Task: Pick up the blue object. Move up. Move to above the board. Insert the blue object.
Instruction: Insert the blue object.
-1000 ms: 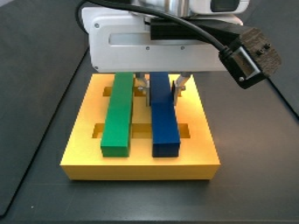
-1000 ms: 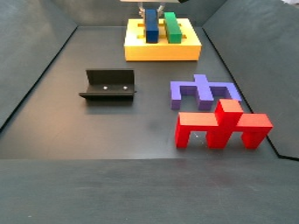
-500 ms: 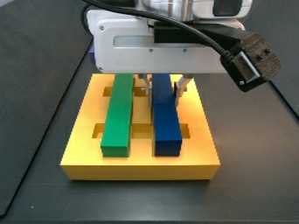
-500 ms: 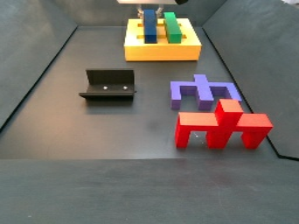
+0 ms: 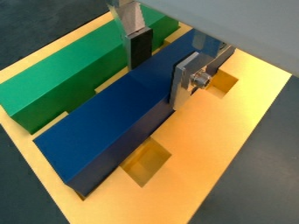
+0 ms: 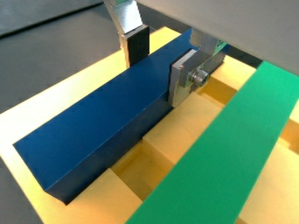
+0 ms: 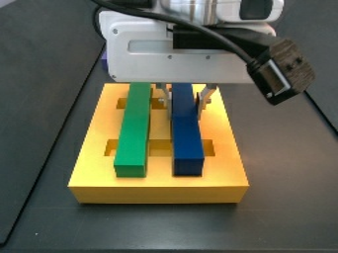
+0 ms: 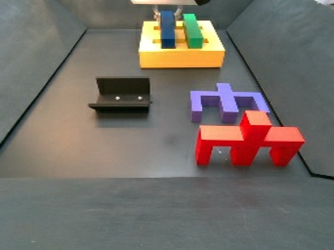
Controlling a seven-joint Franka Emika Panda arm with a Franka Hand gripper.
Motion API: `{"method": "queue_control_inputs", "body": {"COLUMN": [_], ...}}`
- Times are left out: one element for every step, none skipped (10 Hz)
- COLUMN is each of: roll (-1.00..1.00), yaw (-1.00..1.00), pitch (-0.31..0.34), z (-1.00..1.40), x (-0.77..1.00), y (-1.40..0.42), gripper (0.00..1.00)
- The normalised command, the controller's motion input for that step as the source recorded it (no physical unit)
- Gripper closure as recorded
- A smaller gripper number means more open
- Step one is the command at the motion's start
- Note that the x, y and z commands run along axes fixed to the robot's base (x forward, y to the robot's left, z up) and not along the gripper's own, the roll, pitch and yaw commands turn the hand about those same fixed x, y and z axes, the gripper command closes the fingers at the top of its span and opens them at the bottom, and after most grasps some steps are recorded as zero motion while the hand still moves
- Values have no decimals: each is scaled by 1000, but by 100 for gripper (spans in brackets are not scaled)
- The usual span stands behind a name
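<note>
The blue object (image 7: 187,133) is a long dark blue bar lying in a groove of the yellow board (image 7: 158,188), beside the green bar (image 7: 133,124). My gripper (image 7: 185,96) stands over the bar's far end. In both wrist views its fingers straddle the bar (image 5: 105,122) (image 6: 100,122): one dark pad (image 5: 138,48) lies at one long edge, and the other silver plate (image 5: 184,83) lies against the opposite side. The gripper (image 5: 160,63) (image 6: 160,61) looks shut on the bar. In a side view the board (image 8: 181,59) is at the far end of the floor.
The fixture (image 8: 121,95) stands on the dark floor left of centre. A purplish-blue notched block (image 8: 229,102) and a red piece (image 8: 248,142) lie to the right. An open square slot (image 5: 146,162) shows in the board beside the blue bar. Dark walls ring the floor.
The gripper has sunk slightly with the blue bar between one second ago and half a second ago. Since then both have moved only very slightly.
</note>
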Motion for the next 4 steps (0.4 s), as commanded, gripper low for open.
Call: {"method": "queue_control_inputs", "body": {"roll": [183,159,96,0], "yaw": [-337,-320,-169,0], "pitch": [61,69,23,0], "z": [-237,-206,-134,0], "x": [66,80,0,0], "y": [0,0,0,0], "gripper": [100,100,100,100]}}
